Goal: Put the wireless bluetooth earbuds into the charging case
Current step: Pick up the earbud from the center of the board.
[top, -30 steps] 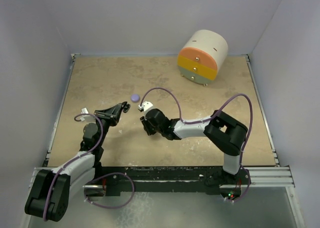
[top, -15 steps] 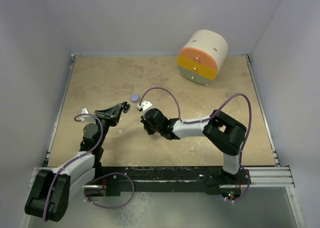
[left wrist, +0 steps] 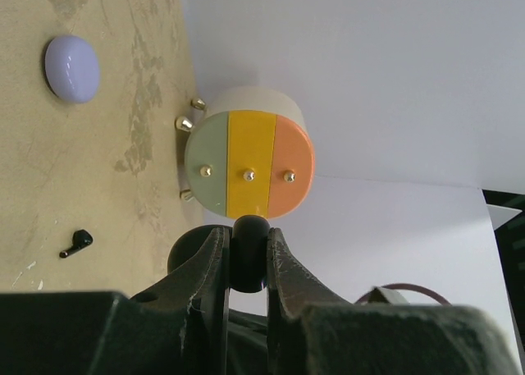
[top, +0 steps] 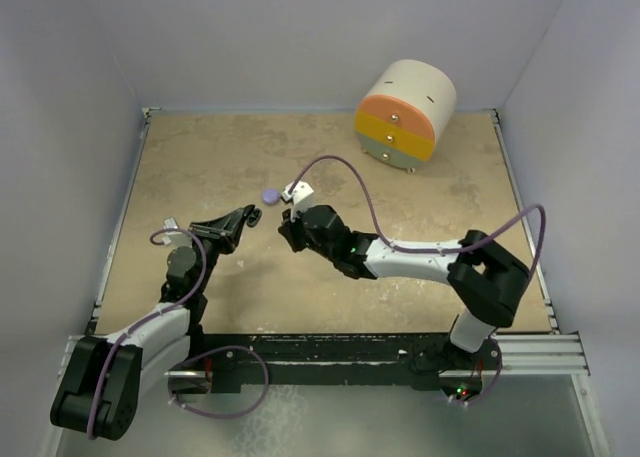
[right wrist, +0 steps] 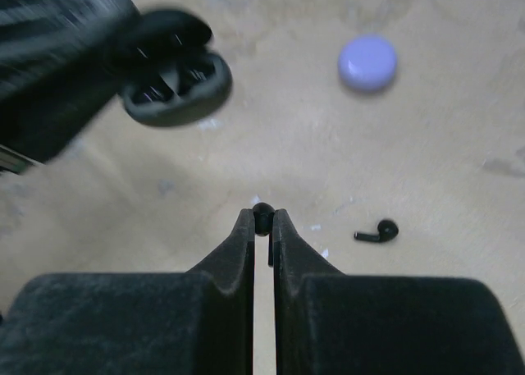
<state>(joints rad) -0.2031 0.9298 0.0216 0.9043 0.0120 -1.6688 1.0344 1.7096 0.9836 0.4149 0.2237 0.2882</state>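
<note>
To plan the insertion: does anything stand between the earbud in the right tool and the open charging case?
Nothing visible. Only open space over bare table separates the earbud in the right tool from the charging case.

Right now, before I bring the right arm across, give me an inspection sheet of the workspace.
Surface: tan mottled tabletop, with a few pale scuffs.
Job's things: open black charging case in the left grip; small black earbud pinched at the right fingertips; second black earbud lying on the table.
Clutter: lavender round puck on the table; cream round drawer unit with green, yellow and orange fronts, far right.
Grippers: left gripper shut on the case; right gripper shut on the earbud.
Cables: purple cables loop off both arms.
Surroundings: plain white walls; nothing else seen.
</note>
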